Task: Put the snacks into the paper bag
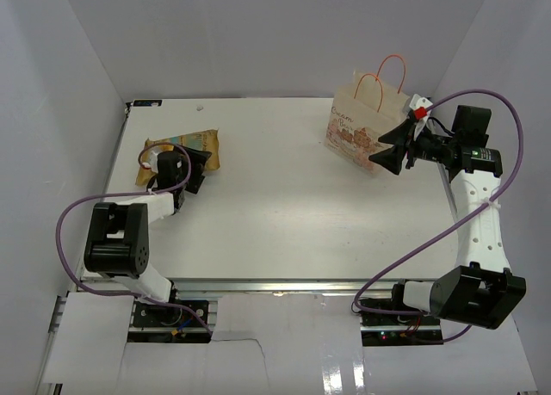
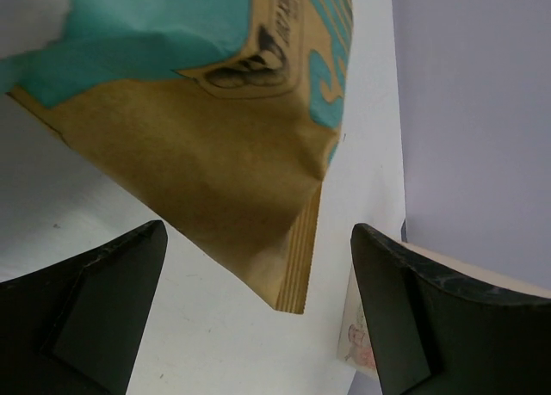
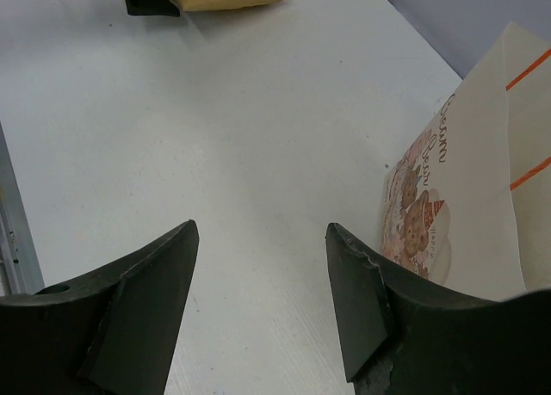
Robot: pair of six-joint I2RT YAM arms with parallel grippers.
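Left gripper (image 2: pixel 258 231) wide open, empty, straddling chip bag (image 2: pixel 215 154) corner, far-left. Paper bag (image 1: pixel 357 124) stands far-right, just beside half-open, empty right gripper (image 1: pixel 386 151). Left arm nearer.

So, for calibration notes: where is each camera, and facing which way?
Top external: above, behind the bases, looking down on the table; both arms show.
Left wrist: at left gripper, facing the chip bag; open fingers show.
Right wrist: at right gripper, facing across the table beside the paper bag; fingers show.
Shared: chip bag in all three.
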